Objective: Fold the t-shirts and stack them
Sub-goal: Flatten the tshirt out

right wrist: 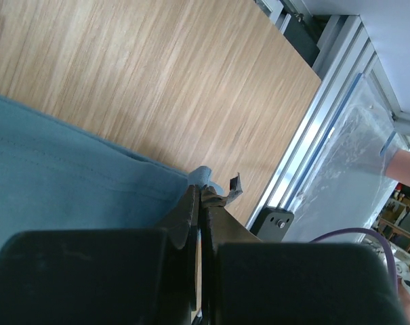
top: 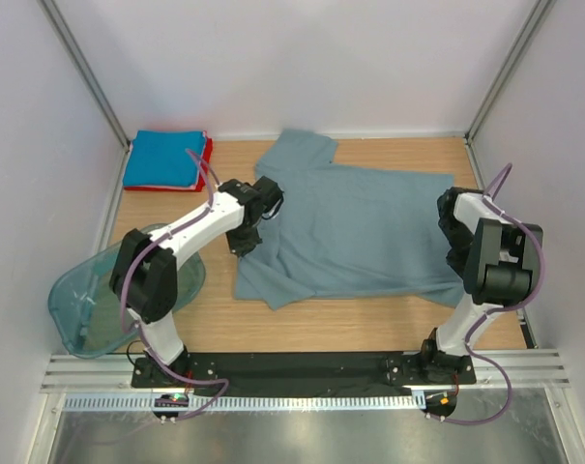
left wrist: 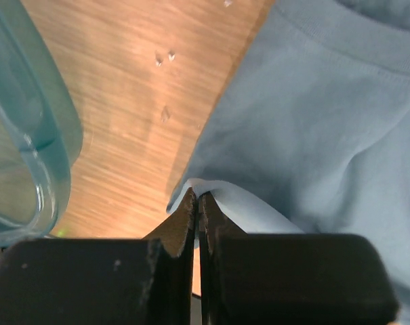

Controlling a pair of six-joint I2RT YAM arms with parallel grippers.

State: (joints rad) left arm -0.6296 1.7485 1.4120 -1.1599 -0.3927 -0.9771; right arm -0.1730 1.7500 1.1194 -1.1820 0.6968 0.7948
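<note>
Two tees stacked, third not yet folded.
Back left: blue tee (top: 164, 158) sits folded square on the red tee (top: 208, 152), so that part looks done. The teal tub (top: 89, 300) is near left, apart from the cloth. The grey-blue tee (top: 360, 227) lies spread across mid-table, rumpled at its left side; folding and stacking it is what's left. Left gripper (left wrist: 196, 203) is closed tight, pinching the tee's left edge. Right gripper (right wrist: 199, 195) is likewise closed, with the hem at the tee's right end nipped between its tips.
</note>
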